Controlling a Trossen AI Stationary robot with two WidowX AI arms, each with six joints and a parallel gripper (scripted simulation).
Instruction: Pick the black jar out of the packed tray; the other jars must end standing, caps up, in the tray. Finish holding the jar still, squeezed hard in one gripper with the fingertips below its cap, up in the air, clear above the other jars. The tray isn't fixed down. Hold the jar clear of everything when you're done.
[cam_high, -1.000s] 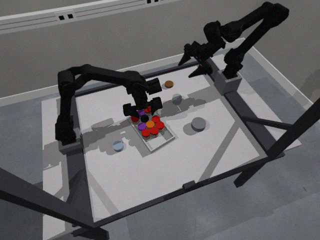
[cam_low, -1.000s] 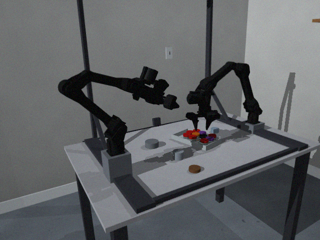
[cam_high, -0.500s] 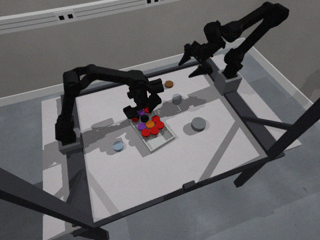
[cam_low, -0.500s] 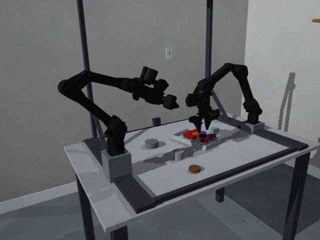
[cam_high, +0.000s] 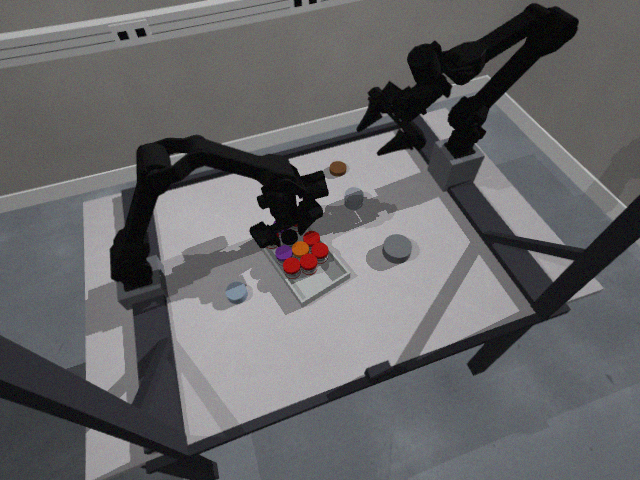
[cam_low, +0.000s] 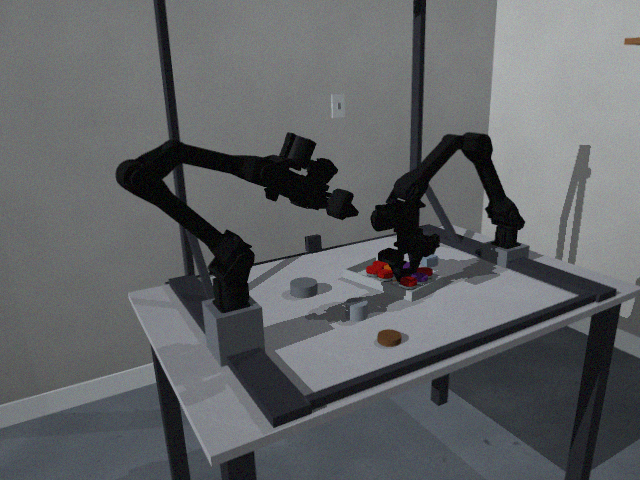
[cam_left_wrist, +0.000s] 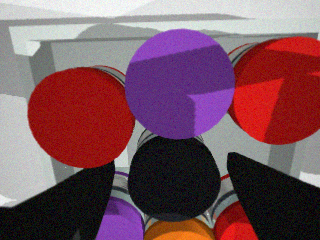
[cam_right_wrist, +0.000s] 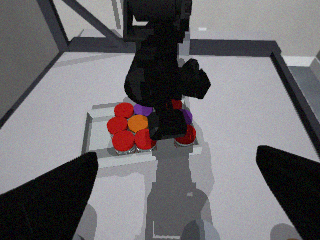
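Note:
The black jar (cam_high: 288, 236) stands in the white tray (cam_high: 310, 273), packed among red jars (cam_high: 308, 261), two purple jars (cam_high: 283, 252) and an orange jar (cam_high: 299, 248), all caps up. My left gripper (cam_high: 285, 227) is open and low over the tray, with one finger on each side of the black jar. In the left wrist view the black jar's cap (cam_left_wrist: 174, 177) lies between the two fingers of the left gripper (cam_left_wrist: 172, 200), apart from both. My right gripper (cam_high: 373, 138) is open and empty, high in the air near its base, far from the tray.
A brown disc (cam_high: 337, 167), a translucent grey cylinder (cam_high: 353, 197), a grey disc (cam_high: 396, 247) and a light blue cylinder (cam_high: 235, 291) lie on the table around the tray. The near end of the tray holds no jars.

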